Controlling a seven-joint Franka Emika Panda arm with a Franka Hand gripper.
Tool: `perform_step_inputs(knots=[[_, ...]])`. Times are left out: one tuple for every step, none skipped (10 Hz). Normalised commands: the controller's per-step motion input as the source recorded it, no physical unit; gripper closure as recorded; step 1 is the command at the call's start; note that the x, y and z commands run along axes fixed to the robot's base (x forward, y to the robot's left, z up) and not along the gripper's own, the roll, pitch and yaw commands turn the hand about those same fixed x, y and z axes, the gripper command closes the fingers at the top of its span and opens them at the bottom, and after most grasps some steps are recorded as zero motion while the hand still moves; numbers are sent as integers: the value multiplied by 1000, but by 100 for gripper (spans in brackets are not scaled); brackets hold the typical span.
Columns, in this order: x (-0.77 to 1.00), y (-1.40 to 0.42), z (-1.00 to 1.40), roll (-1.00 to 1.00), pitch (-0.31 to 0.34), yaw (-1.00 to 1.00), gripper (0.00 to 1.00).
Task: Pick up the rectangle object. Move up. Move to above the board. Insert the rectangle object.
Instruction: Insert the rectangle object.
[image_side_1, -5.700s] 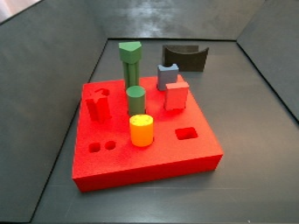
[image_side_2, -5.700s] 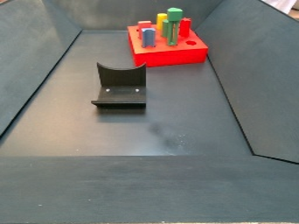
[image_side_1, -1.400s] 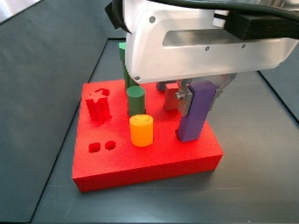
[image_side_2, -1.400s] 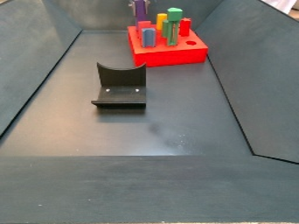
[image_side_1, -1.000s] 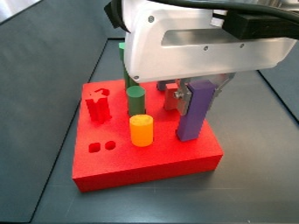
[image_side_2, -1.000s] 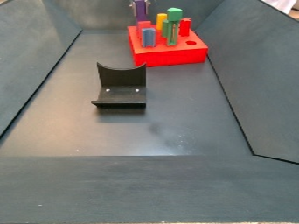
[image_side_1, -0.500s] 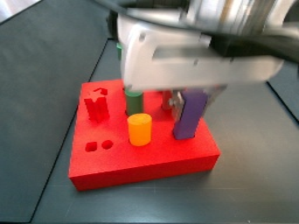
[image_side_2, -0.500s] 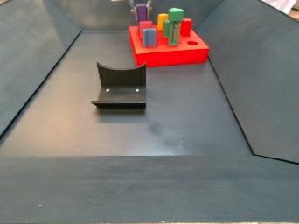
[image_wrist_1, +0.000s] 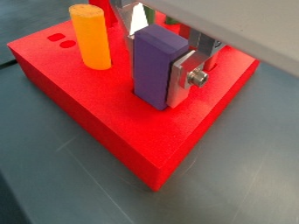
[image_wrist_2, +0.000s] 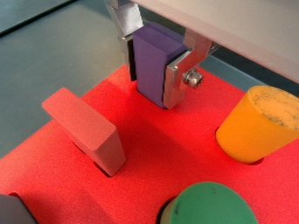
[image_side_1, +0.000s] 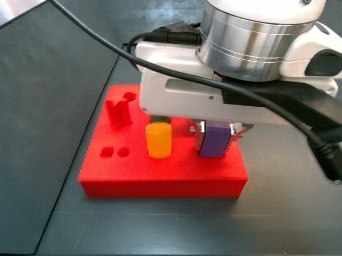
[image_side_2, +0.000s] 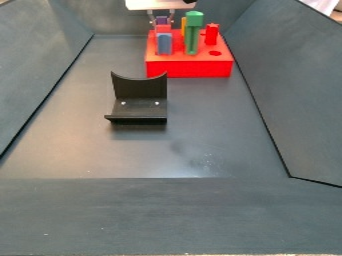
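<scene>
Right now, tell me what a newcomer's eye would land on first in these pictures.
The bright red board on the dark floor, and the gripper over it, its silver fingers either side of the upright purple rectangle object, whose base sits in the board. Next, the orange peg standing close by, and the dark fixture alone on the floor, apart from the board.

I see the end effector (image_wrist_1: 163, 63) low at the table's far end, pointing down, fingers (image_wrist_2: 179, 74) clamped on a purple piece.
</scene>
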Motion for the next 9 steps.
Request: perform_step_inputs(knots=[[0,0,-711,0,-26,-1000,100],[0,17,0,0,-14,-91,100],[0,0,0,4,0,0,100],[0,-23,0,10,10,0,100],[40,0,-66,-106,-19,317,100],[-106,-166,-349,40,-7,1000,100],[0,0,-383,0,-34,1000,100],[0,0,-403,0,-17,1000,100],[0,0,-400,0,-14,1000,100]])
